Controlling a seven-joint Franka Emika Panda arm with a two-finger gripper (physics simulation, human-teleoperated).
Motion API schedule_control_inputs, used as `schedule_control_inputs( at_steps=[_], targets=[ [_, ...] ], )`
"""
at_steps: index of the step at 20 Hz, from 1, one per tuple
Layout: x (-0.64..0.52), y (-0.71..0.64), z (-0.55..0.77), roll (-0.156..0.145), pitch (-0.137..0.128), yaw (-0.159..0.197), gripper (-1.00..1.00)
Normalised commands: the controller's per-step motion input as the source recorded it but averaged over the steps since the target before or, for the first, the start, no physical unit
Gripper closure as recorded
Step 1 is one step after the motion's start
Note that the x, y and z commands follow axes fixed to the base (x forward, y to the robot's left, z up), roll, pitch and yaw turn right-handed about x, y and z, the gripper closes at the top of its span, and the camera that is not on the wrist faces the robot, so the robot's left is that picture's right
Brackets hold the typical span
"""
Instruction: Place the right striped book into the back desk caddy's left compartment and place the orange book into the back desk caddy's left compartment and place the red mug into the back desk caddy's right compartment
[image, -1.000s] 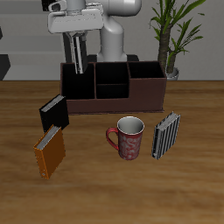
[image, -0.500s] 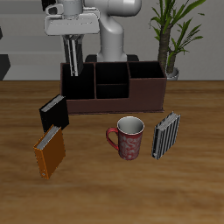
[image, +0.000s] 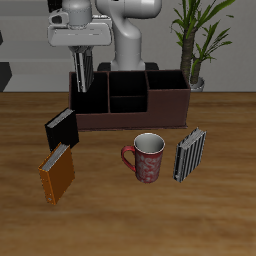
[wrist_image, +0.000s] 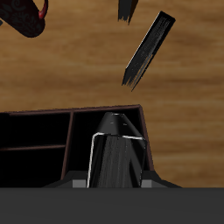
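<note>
Well forward of the pincer, toward the table's front edge, the orange book (image: 57, 172) stands tilted on the wood, page edges up. Between it and the pincer the black book (image: 60, 128) leans on the table close to the end of the back desk caddy (image: 130, 120); neither book touches the caddy.

The pincer (image: 82, 58) hangs high at the caddy's narrow end, fingers pointing down, pinching the right striped book (image: 83, 72) by its upper edge. The book hangs upright, flat faces against the fingers. Its lower end is over the left compartment (image: 90, 98), the end section with the low front wall, at about rim height. Whether it has passed the rim cannot be told. From the wrist camera the striped book (wrist_image: 114, 162) runs straight down from the fingers, with the compartment's black interior (wrist_image: 35, 140) beside and beneath it. The black book (wrist_image: 147, 48) shows edge-on on the wood beyond.

Along the caddy away from the pincer come the small middle sections, then the right compartment (image: 168, 95) with the taller brown front wall at the far end.

Forward of the caddy's middle, well below the pincer, the red mug (image: 146, 158) stands upright on the table, handle toward the orange book. Just past the mug a second striped book (image: 190, 153) stands on edge, slightly tilted. A potted plant (image: 196, 40) sits behind the caddy's far end.
</note>
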Motion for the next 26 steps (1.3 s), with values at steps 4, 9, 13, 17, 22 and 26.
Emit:
schedule_control_inputs(
  at_steps=[4, 9, 13, 17, 22, 26],
  targets=[
    [-0.07, 0.12, 0.08, 0.048, 0.04, -0.026, 1.0],
    [0.02, 0.05, -0.01, 0.014, 0.033, -0.024, 1.0],
    [0.05, -0.07, -0.06, -0.024, -0.003, 0.0, 1.0],
    [0.05, -0.11, -0.06, -0.023, 0.021, -0.007, 1.0],
    [0.03, -0.08, -0.06, -0.013, 0.028, -0.023, 1.0],
    [0.02, -0.02, -0.04, -0.014, 0.003, 0.009, 1.0]
  ],
)
